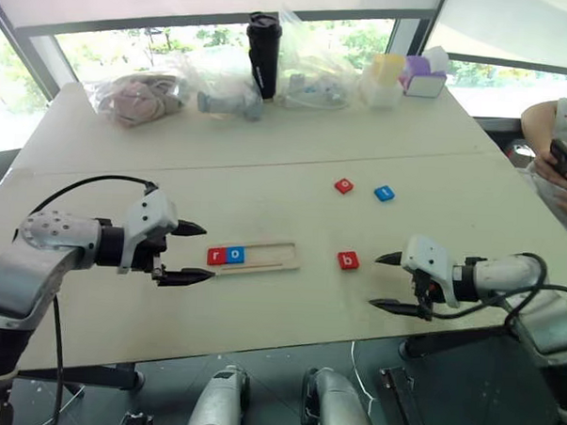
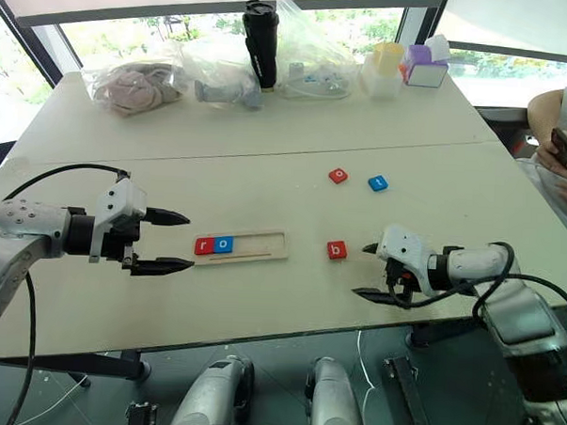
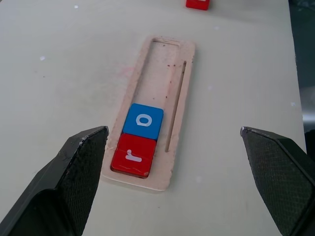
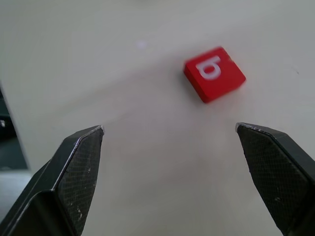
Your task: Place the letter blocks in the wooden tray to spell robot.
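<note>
Right gripper [image 1: 386, 283]: jaws wide, empty, lower right of frame, just beside red b block [image 1: 348, 260]. Left gripper [image 1: 195, 254]: wide, empty, at wooden tray [image 1: 280, 255] holding r, o, centre frame. Risk: off-centre closing skids b sideways; crooked seating likely.

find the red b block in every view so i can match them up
left eye view: red b block, right of the wooden tray
right eye view, right of tray
left wrist view: cannot tell
right wrist view, ahead of the fingers
shared landmark: the tray
</note>
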`<state>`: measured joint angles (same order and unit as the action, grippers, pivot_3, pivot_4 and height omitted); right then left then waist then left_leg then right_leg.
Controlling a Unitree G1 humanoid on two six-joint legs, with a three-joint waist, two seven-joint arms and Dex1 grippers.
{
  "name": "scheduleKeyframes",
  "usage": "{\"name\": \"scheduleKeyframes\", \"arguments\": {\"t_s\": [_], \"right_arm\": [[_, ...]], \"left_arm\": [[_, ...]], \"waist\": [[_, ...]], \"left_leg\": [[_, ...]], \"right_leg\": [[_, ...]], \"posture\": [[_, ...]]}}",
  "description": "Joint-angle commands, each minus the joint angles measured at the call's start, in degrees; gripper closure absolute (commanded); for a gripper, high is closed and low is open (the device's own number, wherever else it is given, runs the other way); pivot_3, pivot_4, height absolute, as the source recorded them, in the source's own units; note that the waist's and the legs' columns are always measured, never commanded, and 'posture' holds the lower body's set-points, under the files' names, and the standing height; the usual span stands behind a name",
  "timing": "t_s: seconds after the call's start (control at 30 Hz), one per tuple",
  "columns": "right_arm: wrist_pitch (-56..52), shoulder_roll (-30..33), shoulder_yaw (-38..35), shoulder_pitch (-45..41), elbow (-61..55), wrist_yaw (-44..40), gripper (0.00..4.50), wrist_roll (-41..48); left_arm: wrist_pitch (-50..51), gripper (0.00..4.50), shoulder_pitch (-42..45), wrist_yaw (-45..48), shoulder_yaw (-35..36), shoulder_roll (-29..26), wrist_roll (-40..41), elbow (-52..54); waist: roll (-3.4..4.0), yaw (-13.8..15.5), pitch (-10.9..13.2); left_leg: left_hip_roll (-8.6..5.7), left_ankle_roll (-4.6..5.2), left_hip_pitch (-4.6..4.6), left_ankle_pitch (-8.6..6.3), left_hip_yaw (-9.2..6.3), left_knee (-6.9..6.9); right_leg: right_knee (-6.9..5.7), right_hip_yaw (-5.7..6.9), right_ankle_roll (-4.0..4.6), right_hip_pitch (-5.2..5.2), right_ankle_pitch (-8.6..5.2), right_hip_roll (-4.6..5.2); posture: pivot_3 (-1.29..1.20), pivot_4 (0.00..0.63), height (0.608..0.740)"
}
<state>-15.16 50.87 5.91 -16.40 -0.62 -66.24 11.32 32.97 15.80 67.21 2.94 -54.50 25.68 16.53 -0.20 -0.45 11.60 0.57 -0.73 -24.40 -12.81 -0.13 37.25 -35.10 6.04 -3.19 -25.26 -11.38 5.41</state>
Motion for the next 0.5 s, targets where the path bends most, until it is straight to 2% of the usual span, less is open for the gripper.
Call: {"name": "scheduleKeyframes", "arguments": {"t_s": [0.03,0.17,0.3,0.43,0.5], "right_arm": [[8.53,-2.93,1.55,-5.89,8.76,-2.19,0.06,-1.91],[12.25,-5.01,2.65,-10.15,15.41,-4.31,0.06,-3.03],[10.77,-6.51,3.37,-12.64,18.35,-7.54,0.06,-2.05],[11.49,-8.55,3.52,-14.7,21.21,-8.12,0.06,-2.66],[11.18,-9.47,3.68,-15.16,21.66,-9.05,0.92,-2.27]], "left_arm": [[0.15,0.0,-1.27,-0.63,1.54,-0.58,0.92,2.24],[0.71,0.0,-2.78,-1.51,2.44,-0.63,1.3,2.97],[0.9,0.0,-4.58,-2.45,3.39,-0.63,1.85,3.86],[0.9,0.0,-5.51,-3.35,3.19,-0.2,2.16,4.28],[0.87,0.0,-5.48,-3.6,3.0,-0.05,2.18,4.17]], "waist": [[-0.03,-0.18,0.01],[-0.05,-0.03,0.02],[-0.05,0.3,0.03],[-0.05,0.77,0.03],[-0.05,0.95,0.02]], "left_leg": [[0.01,0.0,0.01,0.0,-0.01,0.01],[0.02,0.01,-0.01,0.01,-0.05,-0.11],[0.07,0.01,-0.01,0.0,-0.07,-0.11],[0.11,0.01,0.01,0.0,-0.06,-0.04],[0.16,0.0,0.02,0.01,-0.05,0.01]], "right_leg": [[-0.04,0.0,0.01,0.0,0.02,-0.02],[-0.13,-0.01,-0.02,-0.08,0.06,-0.1],[-0.13,-0.01,-0.16,-0.07,0.15,-0.17],[-0.14,-0.01,0.11,-0.06,0.11,-0.19],[-0.14,-0.01,0.17,-0.06,0.14,-0.24]], "posture": [[0.0,0.15,0.74],[0.0,0.15,0.74],[0.0,0.15,0.74],[0.0,0.15,0.74],[0.0,0.15,0.74]]}}
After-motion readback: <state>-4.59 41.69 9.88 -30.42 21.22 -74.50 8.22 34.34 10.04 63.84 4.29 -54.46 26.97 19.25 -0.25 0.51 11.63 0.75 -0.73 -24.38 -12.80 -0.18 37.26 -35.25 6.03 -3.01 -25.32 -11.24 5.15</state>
